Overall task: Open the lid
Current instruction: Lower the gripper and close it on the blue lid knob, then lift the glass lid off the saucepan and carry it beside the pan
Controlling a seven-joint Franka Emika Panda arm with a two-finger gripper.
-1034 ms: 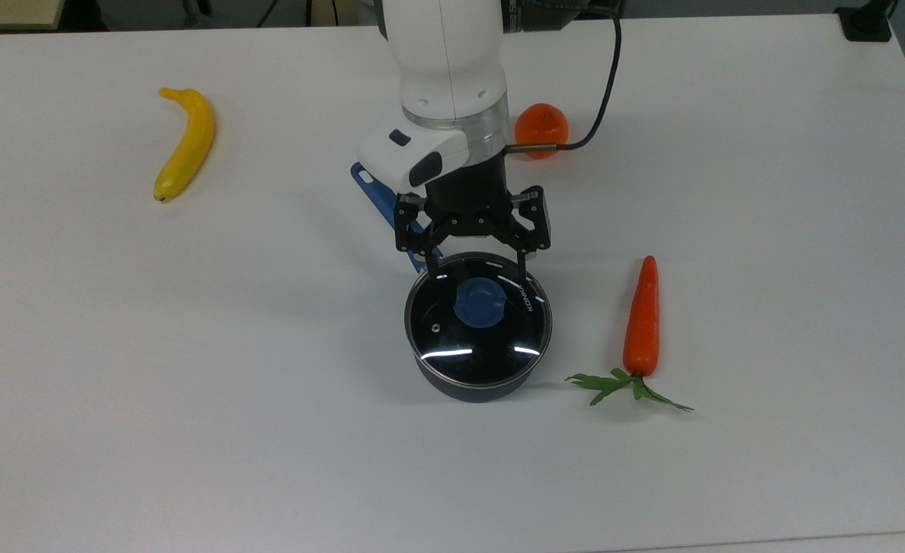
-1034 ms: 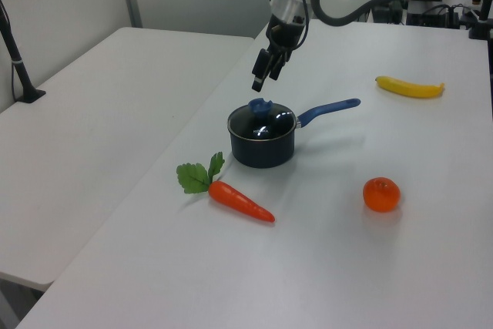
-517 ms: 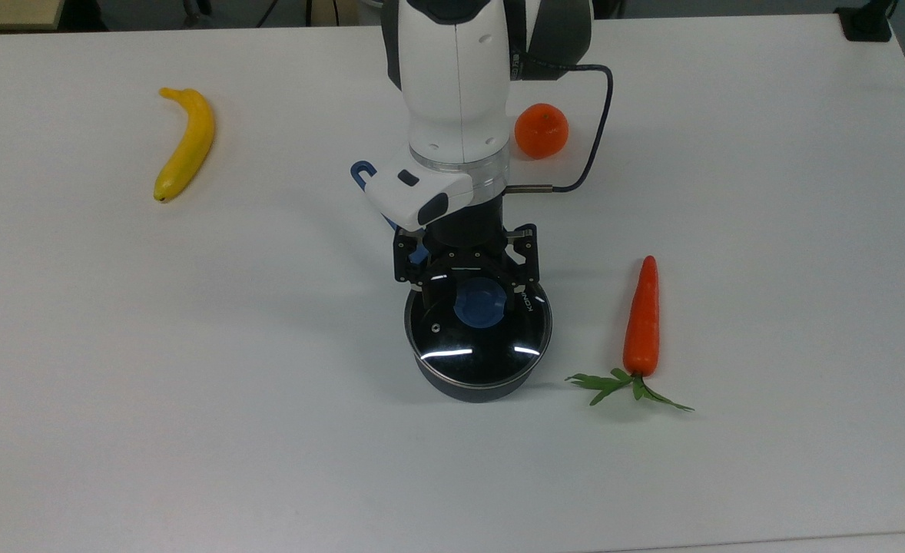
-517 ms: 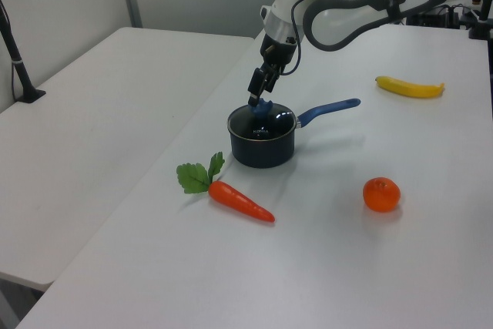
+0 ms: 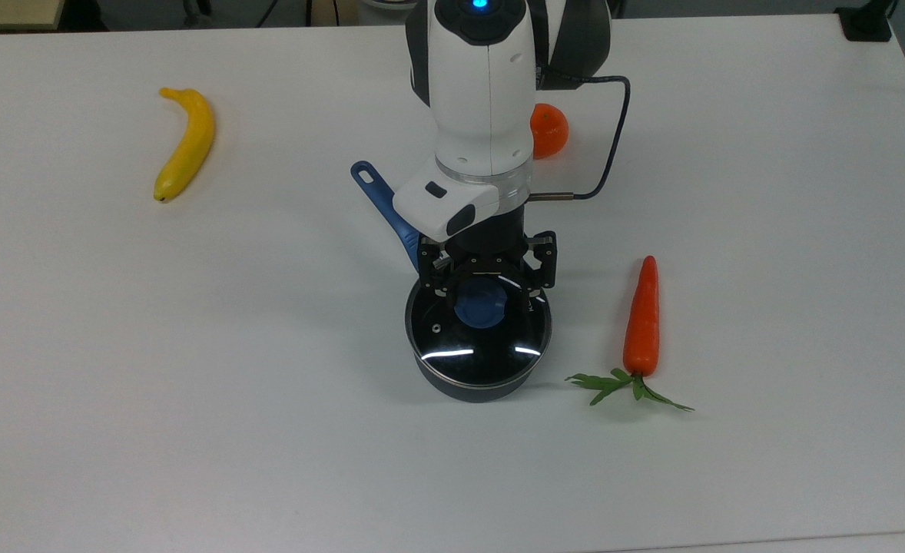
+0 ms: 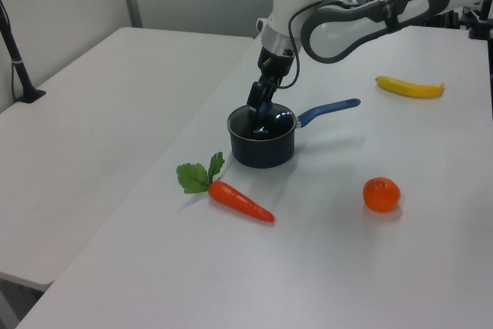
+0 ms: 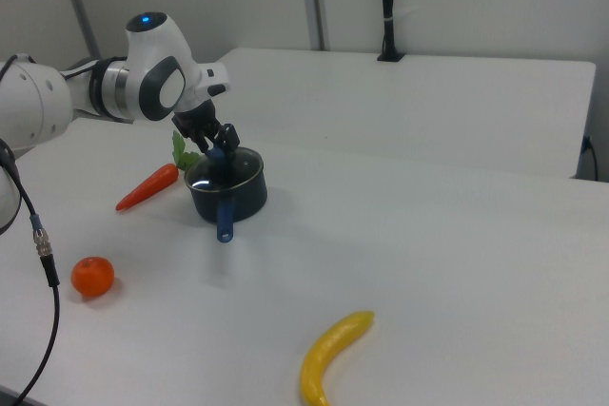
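Glass lid (image 5: 477, 338) with its thin metal rim sits closed on the dark saucepan (image 5: 468, 384) near the middle of the white tabletop (image 5: 191, 384), and we see the gripper (image 5: 486, 296) lower than it was a second ago: then it hung above and behind the pan, half a second ago it reached the lid's far edge, and now its fingers (image 5: 533, 286) stand spread on either side of the blue knob (image 5: 481, 302), not yet closed on it. In the left view the gripper (image 6: 260, 107) is down at the lid (image 6: 263, 123), where earlier it was well above. The arm's wrist has also come forward in the top view, now covering part of the orange (image 5: 551, 130) and uncovering more of the blue pan handle (image 5: 386, 206). The pan, lid, banana (image 5: 185, 143) and carrot (image 5: 641, 319) lie where they did before

White lettering runs along the lid's rim on the top view's right; a second ago we could read most of it, beginning KON, but now a finger covers much of it and we cannot read it
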